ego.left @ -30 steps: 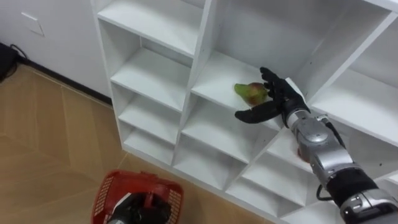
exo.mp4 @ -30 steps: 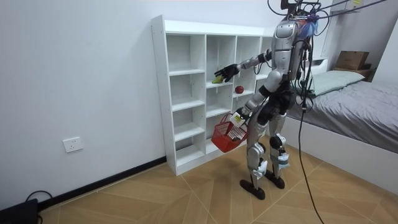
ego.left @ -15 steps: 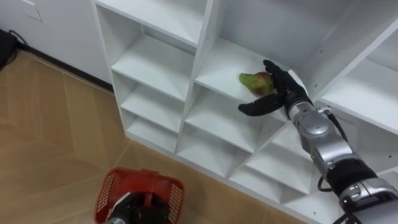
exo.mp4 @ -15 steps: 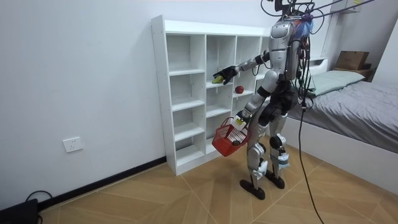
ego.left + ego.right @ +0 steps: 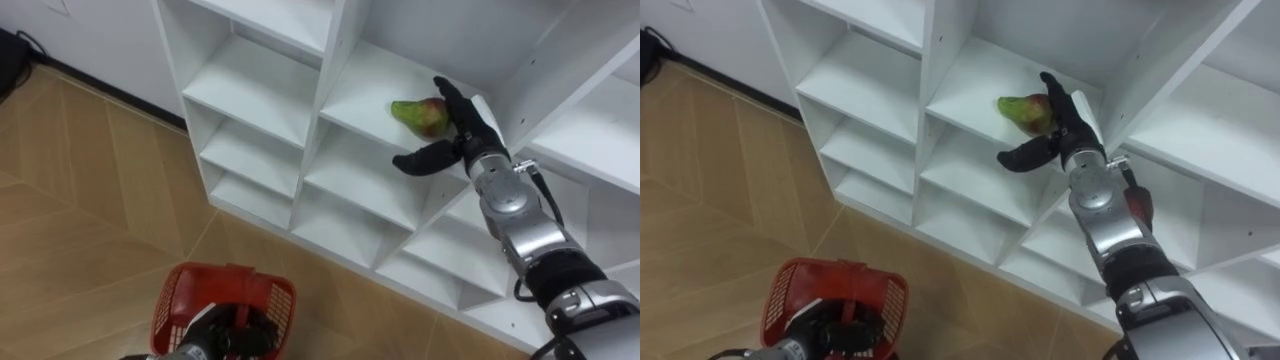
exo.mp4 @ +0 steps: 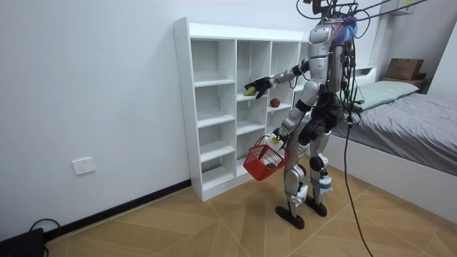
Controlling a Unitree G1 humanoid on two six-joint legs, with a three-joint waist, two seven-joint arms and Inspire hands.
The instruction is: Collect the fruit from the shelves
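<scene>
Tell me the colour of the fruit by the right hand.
The fruit is green with a reddish patch, clearest in the left eye view.

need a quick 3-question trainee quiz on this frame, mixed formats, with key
1. True or false: the green-red fruit lies in the bottom row of the white shelf unit.
2. The right robot hand is: A) open beside the fruit; B) closed into a fist; C) hanging at the robot's side.
3. Fill in: the left robot hand carries a red ___.
Key: 1 false; 2 A; 3 basket.
</scene>
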